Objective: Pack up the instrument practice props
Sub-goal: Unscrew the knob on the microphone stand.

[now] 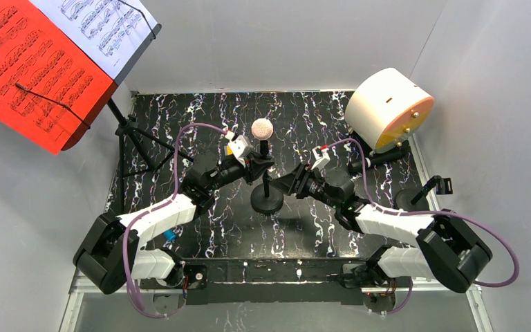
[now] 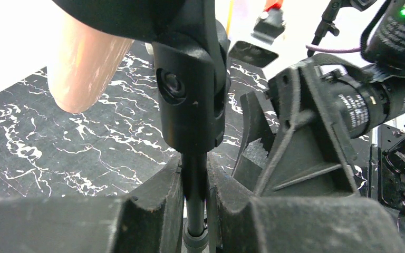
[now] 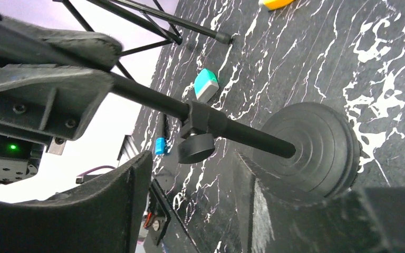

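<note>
The beige-headed microphone [image 1: 261, 129] stands upright on its black pole with a round base [image 1: 266, 200] mid-table. My left gripper [image 1: 257, 164] is shut on the pole just below the microphone clip; in the left wrist view the fingers [image 2: 158, 205] press both sides of the pole [image 2: 195, 182], with the beige microphone [image 2: 82, 68] above. My right gripper [image 1: 294, 181] is open beside the pole's lower part; in the right wrist view it [image 3: 192, 161] sits under the pole [image 3: 153, 100], near the base [image 3: 316, 147]. The music rack with red [image 1: 31, 69] and white sheets [image 1: 104, 28] stands at the far left.
A big white cylinder with an orange face [image 1: 387, 111] lies at the far right, with a black microphone-like object [image 1: 380, 155] under it. A second round base with a clip [image 1: 415, 197] stands at the right edge. The rack's tripod legs [image 1: 135, 142] spread at the left. A small blue object [image 1: 170, 235] lies near the left arm.
</note>
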{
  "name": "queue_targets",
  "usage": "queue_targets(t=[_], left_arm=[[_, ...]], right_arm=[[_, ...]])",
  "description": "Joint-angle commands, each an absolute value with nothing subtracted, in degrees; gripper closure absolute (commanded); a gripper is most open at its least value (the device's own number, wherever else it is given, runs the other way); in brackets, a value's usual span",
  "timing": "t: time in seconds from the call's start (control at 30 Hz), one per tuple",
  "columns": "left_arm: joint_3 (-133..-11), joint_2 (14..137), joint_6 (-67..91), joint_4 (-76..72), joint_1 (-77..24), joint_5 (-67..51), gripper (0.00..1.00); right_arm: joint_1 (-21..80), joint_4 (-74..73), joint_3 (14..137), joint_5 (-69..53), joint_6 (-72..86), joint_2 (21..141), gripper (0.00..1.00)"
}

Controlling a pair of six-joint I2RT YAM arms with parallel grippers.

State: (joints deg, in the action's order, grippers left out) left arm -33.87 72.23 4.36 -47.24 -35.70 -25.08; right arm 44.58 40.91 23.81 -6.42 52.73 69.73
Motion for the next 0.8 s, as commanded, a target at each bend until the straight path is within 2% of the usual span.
queue_targets(t=[0.0,0.4,0.67,0.77], left_arm=[[-35.3,71.5,1.7,-47.8,-34.9,-24.9,1.00],[-35.1,71.5,-1.7,-47.1,-34.9,-25.8,1.00],[-35.6,71.9,-1.6,-46.6,-34.9,-25.9,1.00],[-35.7,71.9,-1.8,-46.1,-34.9,-25.5,1.00]], right_arm=[[43.3,48.0,25.1,-11.9,58.0,72.5,0.39],[40.9,54.0,25.3,-16.6,59.1,77.5,0.61],[40.5,55.0,26.3,-18.4,53.6,79.4,0.90],[40.5,52.4,27.4,-19.4,48.3,79.6,0.98]])
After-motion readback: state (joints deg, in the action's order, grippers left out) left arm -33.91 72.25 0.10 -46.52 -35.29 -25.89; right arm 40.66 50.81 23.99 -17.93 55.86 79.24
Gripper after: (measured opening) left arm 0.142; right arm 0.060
